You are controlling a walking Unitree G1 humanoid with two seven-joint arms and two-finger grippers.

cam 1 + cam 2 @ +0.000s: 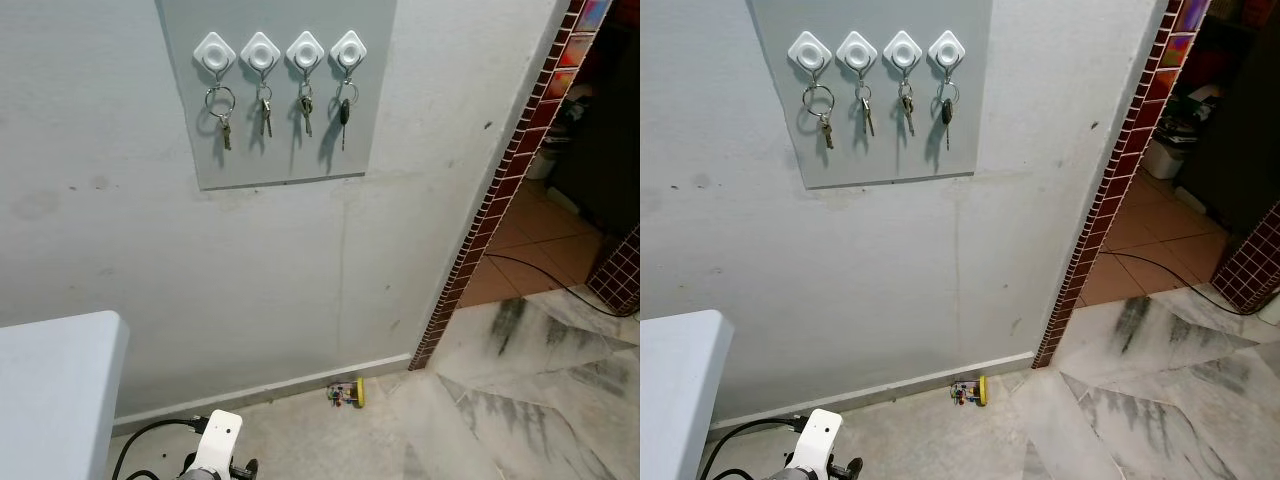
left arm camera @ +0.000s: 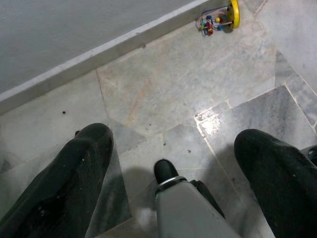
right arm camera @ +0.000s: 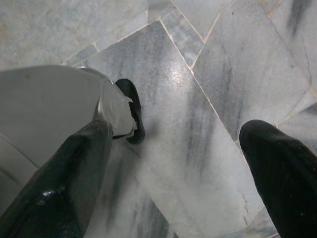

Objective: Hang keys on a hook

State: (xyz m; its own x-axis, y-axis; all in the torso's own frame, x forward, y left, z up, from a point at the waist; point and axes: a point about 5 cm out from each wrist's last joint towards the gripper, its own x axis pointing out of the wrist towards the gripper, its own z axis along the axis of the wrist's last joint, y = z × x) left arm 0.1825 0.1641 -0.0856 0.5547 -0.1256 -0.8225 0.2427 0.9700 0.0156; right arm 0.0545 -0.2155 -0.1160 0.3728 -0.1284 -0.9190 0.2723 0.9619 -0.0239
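A grey board (image 1: 280,150) on the wall carries a row of several white diamond-shaped hooks (image 1: 261,52). A set of keys hangs from each one, from the leftmost keys (image 1: 221,110) on a large ring to the rightmost keys (image 1: 343,112) with a dark head. My left gripper (image 2: 173,141) hangs low over the marble floor, open, with nothing between its fingers. My right gripper (image 3: 176,134) also hangs over the floor, open and holding nothing. Part of my left arm (image 1: 215,445) shows at the bottom of the head view.
A white counter corner (image 1: 50,380) stands at the lower left. A small colourful toy (image 1: 347,394) lies by the skirting. To the right, a red tiled doorway edge (image 1: 500,190) opens onto a tiled room with a cable (image 1: 560,285) on the floor.
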